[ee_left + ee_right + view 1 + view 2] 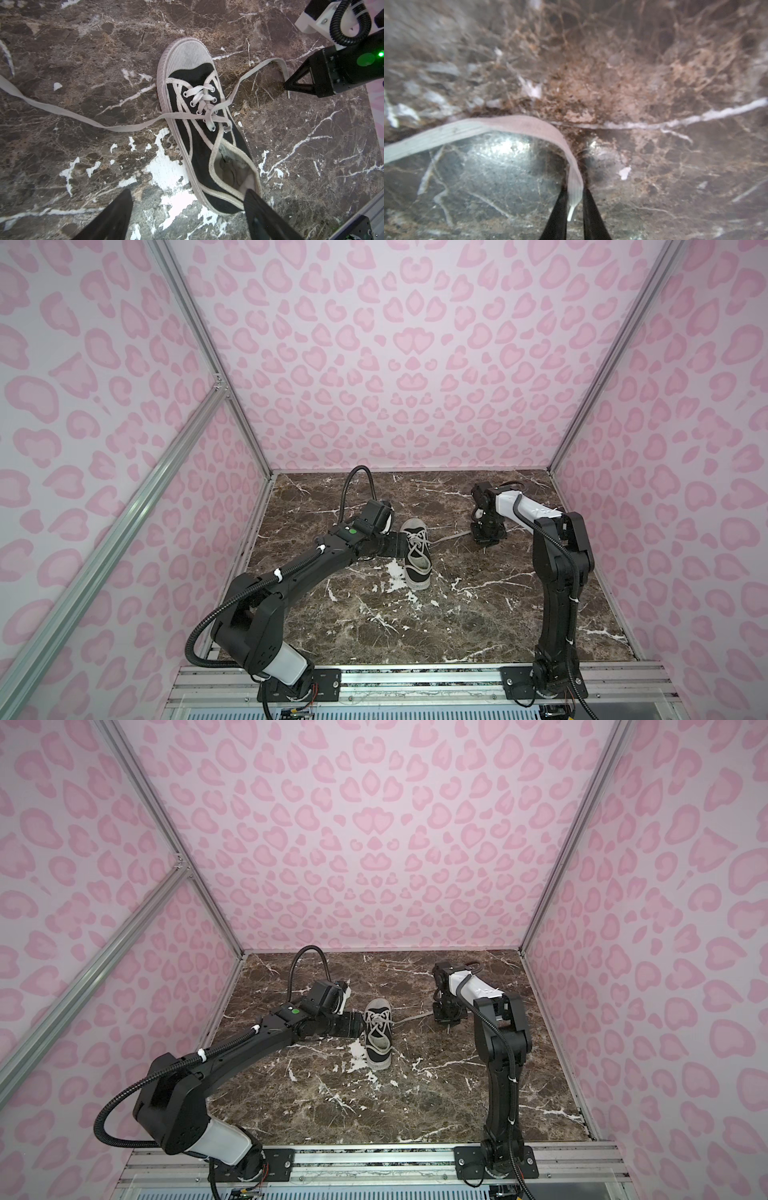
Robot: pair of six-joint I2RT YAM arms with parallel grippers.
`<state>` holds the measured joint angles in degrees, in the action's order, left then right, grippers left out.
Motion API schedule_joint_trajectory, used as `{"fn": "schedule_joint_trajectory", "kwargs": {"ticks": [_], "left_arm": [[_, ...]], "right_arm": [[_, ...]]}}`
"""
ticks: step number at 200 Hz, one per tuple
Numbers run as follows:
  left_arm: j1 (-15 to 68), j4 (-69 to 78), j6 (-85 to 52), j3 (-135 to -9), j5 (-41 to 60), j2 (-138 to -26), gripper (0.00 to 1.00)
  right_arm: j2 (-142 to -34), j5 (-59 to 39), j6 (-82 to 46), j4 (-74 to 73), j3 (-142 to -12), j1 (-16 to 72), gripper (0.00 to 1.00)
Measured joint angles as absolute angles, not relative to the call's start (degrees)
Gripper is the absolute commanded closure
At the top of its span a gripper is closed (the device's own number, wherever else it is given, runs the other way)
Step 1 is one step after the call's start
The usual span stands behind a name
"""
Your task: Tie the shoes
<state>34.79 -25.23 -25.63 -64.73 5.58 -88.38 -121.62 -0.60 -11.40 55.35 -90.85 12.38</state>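
Observation:
The shoe (416, 556) (378, 1038), a black low-top with a white toe cap, lies mid-table with its toe toward the back wall. Its laces are threaded but loose. In the left wrist view one lace (62, 112) trails away from the shoe (187, 116) across the marble. The other lace (451, 537) (411, 1017) (259, 67) runs to my right gripper (484, 538) (446, 1018) (287, 86). That gripper (575, 193) is still part open around the lace end (574, 187), and the aglet pokes out between the fingers. My left gripper (397, 546) (359, 1025) (188, 193) is open beside the shoe's heel and holds nothing.
The brown marble tabletop (457, 614) is enclosed by pink patterned walls (415, 364) on three sides. An aluminium rail (415, 676) carrying both arm bases runs along the front edge. White chipped patches (166, 170) mark the marble next to the shoe.

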Motion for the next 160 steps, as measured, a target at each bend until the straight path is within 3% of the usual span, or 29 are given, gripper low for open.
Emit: {"fn": "schedule_joint_trajectory", "kwargs": {"ticks": [40,93,160], "left_arm": [[34.8,-25.3,-25.6,-64.7,5.6,-88.4,0.14],[34.8,-25.3,-25.6,-64.7,5.5,-88.4,0.14],[34.8,-25.6,-25.8,-65.5,5.6,-88.8,0.14]], "right_arm": [[-121.9,-1.1,-11.4,55.3,-90.9,12.4,0.81],[-121.7,-2.9,-11.4,54.5,-90.4,12.1,0.97],[-116.0,-14.4,-14.7,48.9,-84.1,8.6,0.98]]}}
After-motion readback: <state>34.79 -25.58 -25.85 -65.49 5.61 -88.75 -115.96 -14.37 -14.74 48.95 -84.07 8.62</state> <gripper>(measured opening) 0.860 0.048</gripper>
